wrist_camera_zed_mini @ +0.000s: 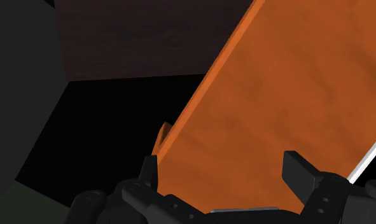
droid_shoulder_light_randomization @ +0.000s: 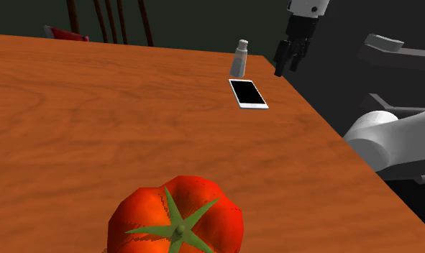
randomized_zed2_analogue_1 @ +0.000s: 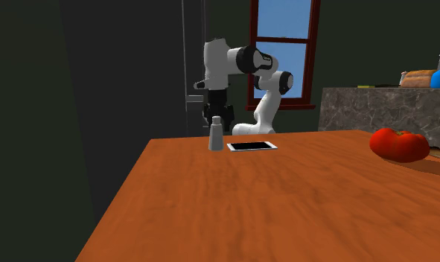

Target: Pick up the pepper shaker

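Pepper shaker stood upright near the bench's far edge, a phone at its 5 o'clock, while the end effector, fingers wide apart, hung at its 3 o'clock above the side edge.

Dim, flat, nearly shadowless renders

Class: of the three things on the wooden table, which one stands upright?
The pale grey pepper shaker, a slim capped bottle standing next to the phone. The phone lies flat on the table, and the tomato is squat and round.
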### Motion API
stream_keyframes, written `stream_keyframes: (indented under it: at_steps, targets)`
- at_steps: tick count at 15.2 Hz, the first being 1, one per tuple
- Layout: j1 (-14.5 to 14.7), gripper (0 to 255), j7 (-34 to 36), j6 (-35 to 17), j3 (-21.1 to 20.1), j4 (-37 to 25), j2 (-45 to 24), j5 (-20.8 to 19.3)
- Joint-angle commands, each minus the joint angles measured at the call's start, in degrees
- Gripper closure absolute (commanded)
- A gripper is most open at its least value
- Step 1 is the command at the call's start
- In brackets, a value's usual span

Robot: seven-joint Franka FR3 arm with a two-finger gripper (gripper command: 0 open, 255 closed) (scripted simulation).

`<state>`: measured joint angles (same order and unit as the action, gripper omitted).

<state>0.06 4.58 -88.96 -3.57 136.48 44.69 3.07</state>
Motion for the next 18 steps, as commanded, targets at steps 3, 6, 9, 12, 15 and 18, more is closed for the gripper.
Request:
stream_keyframes:
  at_steps: [3, 6, 9, 12, 15, 18]
  targets:
    - [0.3, 0, 1.6, -0.1, -1.8, -3.9, -3.5, 0.2]
    - [0.6, 0, 4.1, 0.1, -4.6, -10.2, -8.7, 0.1]
    - [0.7, 0, 6.6, 0.8, -7.3, -17.0, -14.1, -0.5]
    - [0.7, 0, 9.4, 2.0, -10.0, -24.4, -19.8, -1.8]
    - [0.9, 0, 12.1, 3.7, -12.7, -31.9, -25.3, -3.5]
    - [1.0, 0, 12.1, 1.3, -12.6, -28.9, -24.6, -3.3]
